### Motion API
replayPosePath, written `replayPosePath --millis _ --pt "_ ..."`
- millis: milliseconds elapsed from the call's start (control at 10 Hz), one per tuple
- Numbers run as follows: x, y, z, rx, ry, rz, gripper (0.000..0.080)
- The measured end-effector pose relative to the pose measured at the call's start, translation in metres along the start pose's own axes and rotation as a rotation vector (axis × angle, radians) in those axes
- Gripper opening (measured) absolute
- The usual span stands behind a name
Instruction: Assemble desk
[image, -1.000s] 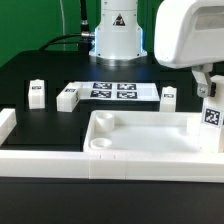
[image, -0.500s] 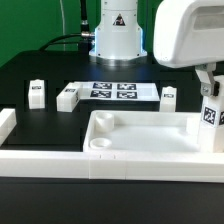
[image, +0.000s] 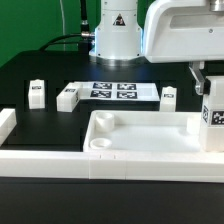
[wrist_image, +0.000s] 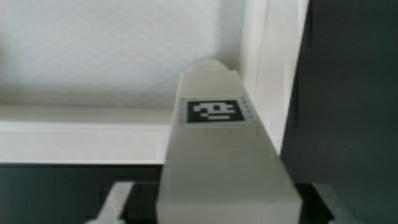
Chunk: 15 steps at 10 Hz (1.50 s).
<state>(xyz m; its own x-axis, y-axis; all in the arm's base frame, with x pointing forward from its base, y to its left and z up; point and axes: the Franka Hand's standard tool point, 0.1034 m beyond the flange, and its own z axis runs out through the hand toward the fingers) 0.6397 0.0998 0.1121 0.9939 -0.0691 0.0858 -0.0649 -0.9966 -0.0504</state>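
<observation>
The end effector (wrist_image: 217, 204) is closed on a leg (image: 212, 118), one finger on each side of it. In the wrist view the fingers (wrist_image: 121, 200) flank the leg's near end, and the tagged far end points toward the tabletop (image: 150, 135).

In the exterior view the leg is upright with its tag facing the camera, at the 5 o'clock corner of the tabletop and overlapping the rim there. Whether the leg touches the rim cannot be told.

The tabletop lies flat on the black bench (image: 40, 68) with its hollow side up. A round socket (image: 100, 146) shows in its 7 o'clock corner. Its 6 o'clock edge sits against a long white border wall (image: 50, 160), which turns a corner at 9 o'clock.

Three loose legs rest on the bench beyond the tabletop:
- The first loose leg (image: 37, 92) stands at 10 o'clock, well apart from the tabletop.
- The second loose leg (image: 68, 96) is at 11 o'clock, just beside the 9 o'clock end of the marker board (image: 113, 90).
- The third loose leg (image: 168, 96) is at 1 o'clock, just beside the board's 3 o'clock end.

The marker board lies flat at 12 o'clock of the tabletop. The arm's white base (image: 116, 38) stands behind the board, also at 12 o'clock.
</observation>
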Motion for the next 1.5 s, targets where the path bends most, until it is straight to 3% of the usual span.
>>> replayPosePath --millis 300,700,1000,1200,1500 --pt "-0.001 0.002 0.0 -0.003 -0.002 0.204 0.029" --pt "-0.002 0.016 -0.001 -0.036 -0.005 0.438 0.03" --pt "-0.002 0.018 0.0 -0.038 -0.005 0.467 0.031" --pt "-0.001 0.011 -0.009 -0.03 0.003 0.413 0.061" --pt "-0.028 0.014 -0.033 -0.023 -0.004 0.365 0.0648"
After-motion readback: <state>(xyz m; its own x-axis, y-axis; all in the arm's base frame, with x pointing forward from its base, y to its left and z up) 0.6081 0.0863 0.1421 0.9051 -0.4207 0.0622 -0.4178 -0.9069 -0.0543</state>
